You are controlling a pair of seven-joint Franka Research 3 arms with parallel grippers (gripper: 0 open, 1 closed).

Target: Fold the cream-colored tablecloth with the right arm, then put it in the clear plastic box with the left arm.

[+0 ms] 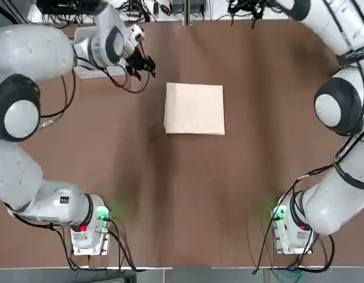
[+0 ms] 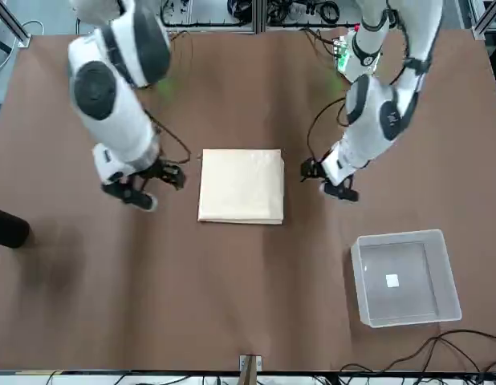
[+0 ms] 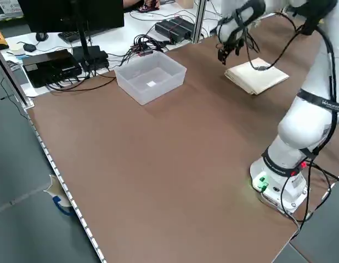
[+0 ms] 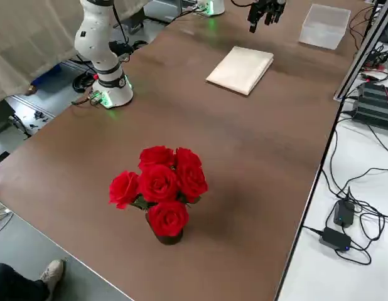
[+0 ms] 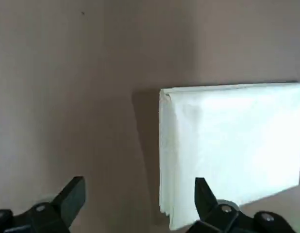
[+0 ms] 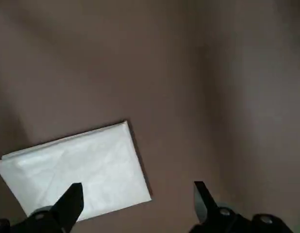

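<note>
The cream-colored tablecloth [image 1: 194, 109] lies folded into a flat rectangle at the table's middle [image 2: 241, 186]. My left gripper [image 2: 319, 178] hovers open just off the cloth's left edge. In the left wrist view [image 5: 138, 194] nothing is between its fingers, and the cloth's layered edge [image 5: 227, 145] lies ahead of them. My right gripper [image 2: 148, 186] hangs open off the cloth's opposite side. In the right wrist view [image 6: 135, 196] it is empty too, with the cloth [image 6: 77, 170] below and to one side. The clear plastic box [image 2: 404, 277] stands empty on the left arm's side, toward the far edge [image 3: 150, 76].
A vase of red roses [image 4: 159, 188] stands near the table's right edge, far from the cloth. Cables, a monitor and power bricks [image 3: 65, 60] sit beyond the far edge. Both arm bases [image 1: 88, 227] stand at the near edge. Bare brown tabletop surrounds the cloth.
</note>
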